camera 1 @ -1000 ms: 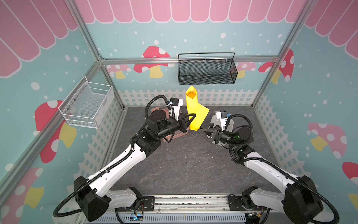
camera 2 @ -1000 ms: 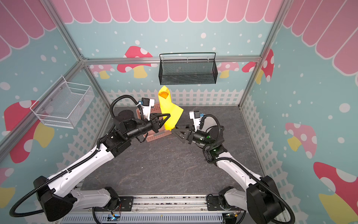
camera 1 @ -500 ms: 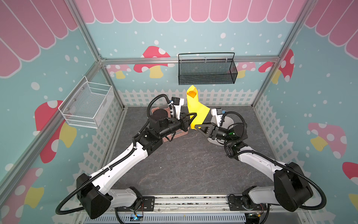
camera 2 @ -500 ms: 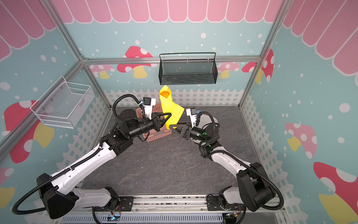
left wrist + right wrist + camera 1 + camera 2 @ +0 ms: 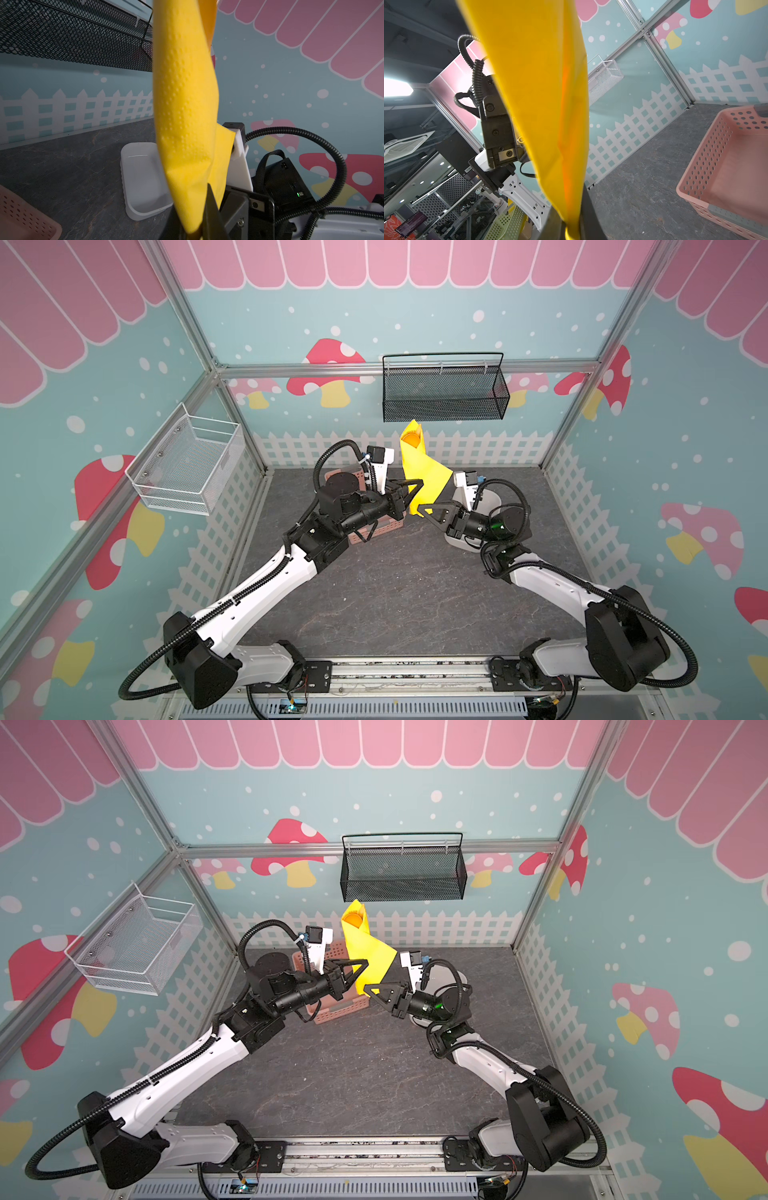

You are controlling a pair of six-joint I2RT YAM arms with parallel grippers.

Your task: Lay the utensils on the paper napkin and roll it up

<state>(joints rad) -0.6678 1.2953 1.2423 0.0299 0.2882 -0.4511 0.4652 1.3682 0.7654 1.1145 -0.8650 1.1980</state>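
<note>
Overhead, in both top views, the paper napkin (image 5: 420, 472) (image 5: 370, 957) stands as a loose yellow roll held upright in the air above the back of the counter (image 5: 395, 593), its open upper end just below the black mesh basket (image 5: 442, 400) on the rear wall. An orange utensil (image 5: 411, 440) shows inside that upper opening. The left gripper (image 5: 415, 486) is pressed together on the roll's lower part from the left, and the right gripper (image 5: 424, 509) is pinched on the bottom tip just beneath it, so the two meet nearly tip to tip. The pink basket (image 5: 388, 527) sits under the left arm and the white tub (image 5: 492, 495) behind the right one. In the left wrist view, the paper napkin (image 5: 182, 104) rises straight out of the clamped gripper, with the white tub (image 5: 143, 176) on the counter beyond and the pink basket (image 5: 20, 218) at the edge. In the right wrist view, the paper napkin (image 5: 539, 93) narrows to a twisted point squeezed between the right gripper (image 5: 571, 230) fingers; an orange streak glows through the paper, and the pink basket (image 5: 726, 162) lies off to the side.
</note>
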